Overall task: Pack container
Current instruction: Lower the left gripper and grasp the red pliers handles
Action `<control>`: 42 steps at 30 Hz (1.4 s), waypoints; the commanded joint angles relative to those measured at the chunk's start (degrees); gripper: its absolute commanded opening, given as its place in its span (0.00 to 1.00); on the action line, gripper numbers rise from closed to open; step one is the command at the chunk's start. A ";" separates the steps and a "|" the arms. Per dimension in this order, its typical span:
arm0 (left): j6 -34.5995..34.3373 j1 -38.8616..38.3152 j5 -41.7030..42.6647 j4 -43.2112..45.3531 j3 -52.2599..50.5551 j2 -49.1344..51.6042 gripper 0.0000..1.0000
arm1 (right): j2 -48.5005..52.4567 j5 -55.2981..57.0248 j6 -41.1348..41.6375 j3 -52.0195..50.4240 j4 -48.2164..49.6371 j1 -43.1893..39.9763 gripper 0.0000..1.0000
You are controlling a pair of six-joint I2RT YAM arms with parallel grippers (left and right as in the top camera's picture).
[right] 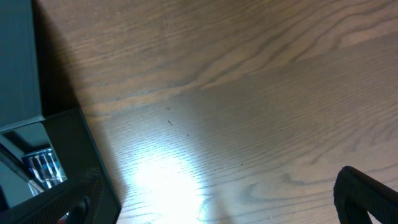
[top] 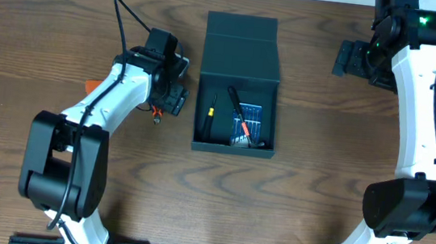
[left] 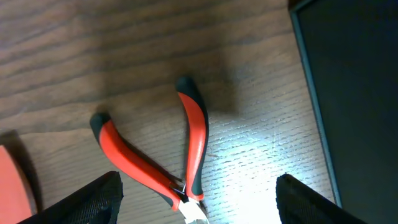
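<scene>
Red-handled pliers (left: 196, 143) on worktop (left: 93, 56) between spread left fingers (left: 93, 199), seemingly poised for grasping toward container (top: 242, 51); right fingers (right: 367, 196) released, idle.

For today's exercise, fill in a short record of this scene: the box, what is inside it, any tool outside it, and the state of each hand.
box: dark green, lid open, on the table
inside: blue case of silvery bits, thin black tool, second thin dark tool
outside: red-handled pliers, flat on the table left of the box
left hand: open, fingers either side of the pliers
right hand: open, empty, over bare table right of the box
</scene>
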 commanded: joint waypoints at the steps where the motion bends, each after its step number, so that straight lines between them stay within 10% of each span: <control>1: 0.96 0.15 0.11 -0.96 -0.92 2.43 0.77 | -0.39 0.57 0.81 1.03 -0.09 -0.07 0.99; 42: 2.49 -3.02 -2.36 0.59 -0.92 5.11 0.78 | -0.39 0.57 0.81 1.03 -0.09 -0.07 0.99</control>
